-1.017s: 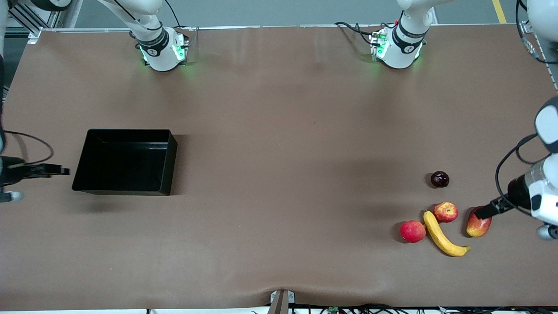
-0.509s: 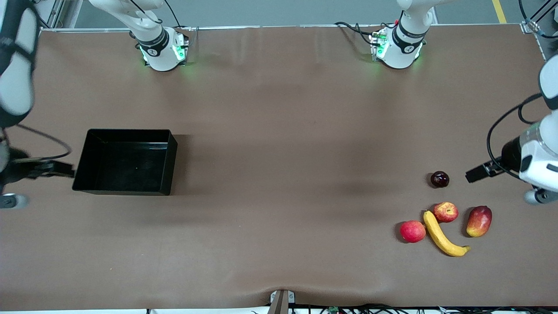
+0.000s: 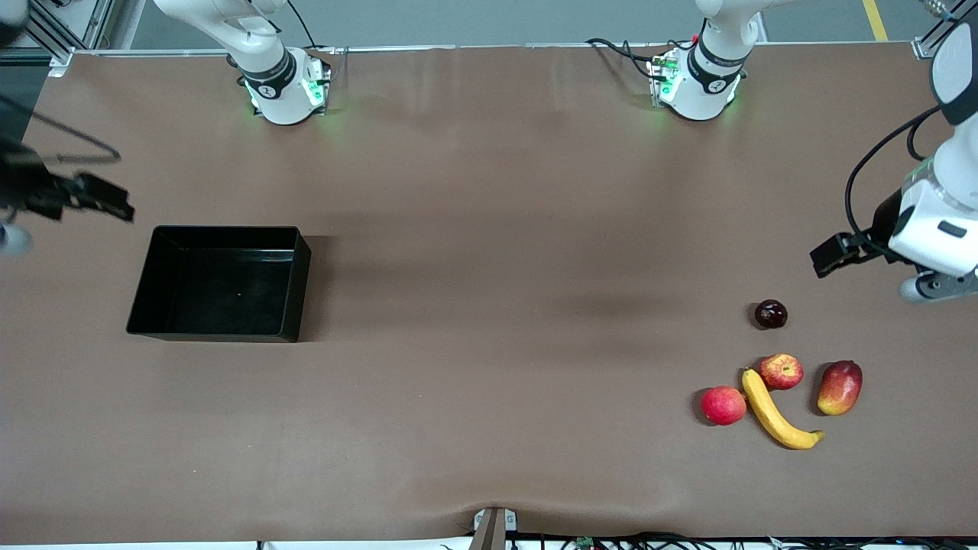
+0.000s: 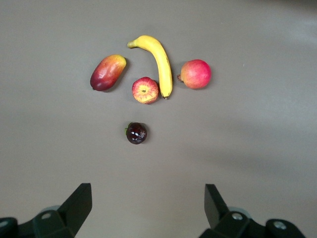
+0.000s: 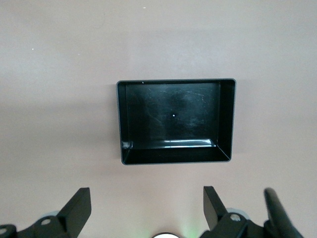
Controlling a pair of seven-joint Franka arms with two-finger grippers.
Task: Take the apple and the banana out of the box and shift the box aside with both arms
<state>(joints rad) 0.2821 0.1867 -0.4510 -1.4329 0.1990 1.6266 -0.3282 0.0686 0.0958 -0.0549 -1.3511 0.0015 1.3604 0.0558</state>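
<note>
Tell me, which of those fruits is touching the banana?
The small apple, red streaked with yellow, rests against one end of the banana. The plain pinkish-red fruit, the mango and the dark fruit lie apart.

Front view: high camera facing both arm bases, looking steeply down on the whole desk (image 3: 489,229), from far off. Left wrist view: looks straight down past the left end effector (image 4: 146,206) from well above the desk; it shares with the front view the banana (image 4: 157,59) (image 3: 775,416) and the fruit around it. Right wrist view: looks straight down past the right end effector (image 5: 146,208) from similar height; it shares the box (image 5: 176,120) (image 3: 218,283) with the front view.
</note>
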